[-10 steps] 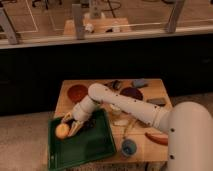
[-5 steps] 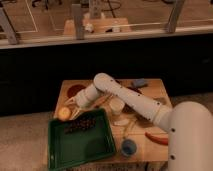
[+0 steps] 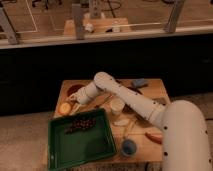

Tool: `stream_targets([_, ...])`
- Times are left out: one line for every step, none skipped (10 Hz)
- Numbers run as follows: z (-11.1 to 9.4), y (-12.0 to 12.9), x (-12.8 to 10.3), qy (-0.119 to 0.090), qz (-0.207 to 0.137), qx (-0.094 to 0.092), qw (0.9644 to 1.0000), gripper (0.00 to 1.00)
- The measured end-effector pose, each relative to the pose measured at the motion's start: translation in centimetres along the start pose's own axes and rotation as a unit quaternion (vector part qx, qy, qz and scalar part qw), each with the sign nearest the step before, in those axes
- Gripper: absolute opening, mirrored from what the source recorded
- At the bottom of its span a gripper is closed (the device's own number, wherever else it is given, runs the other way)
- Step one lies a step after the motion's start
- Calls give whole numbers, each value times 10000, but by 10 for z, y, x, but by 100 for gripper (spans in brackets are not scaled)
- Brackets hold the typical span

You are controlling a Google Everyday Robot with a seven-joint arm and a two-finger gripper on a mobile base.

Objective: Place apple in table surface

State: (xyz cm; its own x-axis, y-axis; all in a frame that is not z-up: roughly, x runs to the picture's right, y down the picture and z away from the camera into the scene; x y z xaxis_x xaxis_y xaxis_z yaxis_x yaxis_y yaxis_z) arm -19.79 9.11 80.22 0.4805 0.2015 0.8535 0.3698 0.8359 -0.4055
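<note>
The apple (image 3: 64, 107), small, round and yellow-orange, is at the left edge of the light brown table surface (image 3: 145, 97), just beyond the far left corner of the green tray (image 3: 82, 145). My gripper (image 3: 70, 105) reaches in from the right at the end of the white arm (image 3: 125, 97) and is shut on the apple. I cannot tell whether the apple touches the tabletop or hangs just above it.
A dark bunch of grapes (image 3: 80, 123) lies in the tray. A red bowl (image 3: 74, 90) stands behind the gripper. A white cup (image 3: 117, 106), a pale banana (image 3: 121, 121), a blue cup (image 3: 129, 147) and a blue object (image 3: 139, 83) are on the table's right half.
The gripper has carried the apple out of the green tray, up and back to the table's left edge beyond the tray. The grapes stay in the tray.
</note>
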Motion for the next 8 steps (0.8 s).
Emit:
stream_targets([1,-5,2,17,15,-2,10000,14])
stream_targets([1,-9,6,39,35,6,10000,14])
stream_targets([-1,-13,11,62,102,40,9999,14])
stream_targets([-3,-14,16,81,162,61,9998,14])
stream_targets([-5,-15,19,92,212,82,9997,14])
stream_targets([-7,-16,23,85,254,104,9996,14])
stream_targets([-8,-18,24,65,284,135,9995,14])
stream_targets([-9,-19,28,84,306,156,9994,14])
